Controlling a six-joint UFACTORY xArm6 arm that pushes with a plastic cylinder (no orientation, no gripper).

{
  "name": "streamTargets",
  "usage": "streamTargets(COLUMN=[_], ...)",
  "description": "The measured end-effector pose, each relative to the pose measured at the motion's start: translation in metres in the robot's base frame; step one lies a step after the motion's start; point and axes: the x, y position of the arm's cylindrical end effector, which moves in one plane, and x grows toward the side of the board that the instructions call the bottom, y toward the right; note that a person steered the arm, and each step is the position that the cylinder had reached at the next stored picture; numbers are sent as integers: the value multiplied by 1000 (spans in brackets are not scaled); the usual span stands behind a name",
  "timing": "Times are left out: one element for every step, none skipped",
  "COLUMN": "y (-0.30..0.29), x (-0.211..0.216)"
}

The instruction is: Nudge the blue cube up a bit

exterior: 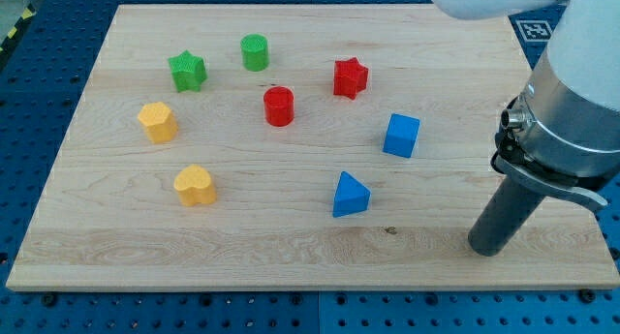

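My tip (489, 249), the lower end of a straight dark rod with no jaws to spread or close, rests on the pale wooden board (310, 261) near the view's bottom right corner, touching no block. The blue plastic cube (401, 136) sits up and to the left of my tip, well apart from it. The blue triangular block (350, 196) lies to the tip's left and slightly higher, nearer than the cube. Farther up and left stand the red star (350, 77) and red cylinder (279, 106), then the green cylinder (255, 52) and green star (187, 71). A yellow heart block and a yellow hexagonal block lie farthest left.
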Motion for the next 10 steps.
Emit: streamTargets(y=[0, -11, -45, -64, -90, -141, -159, -143, -118, -115], x=[0, 0, -2, -8, -8, -9, -20, -5, 4, -23])
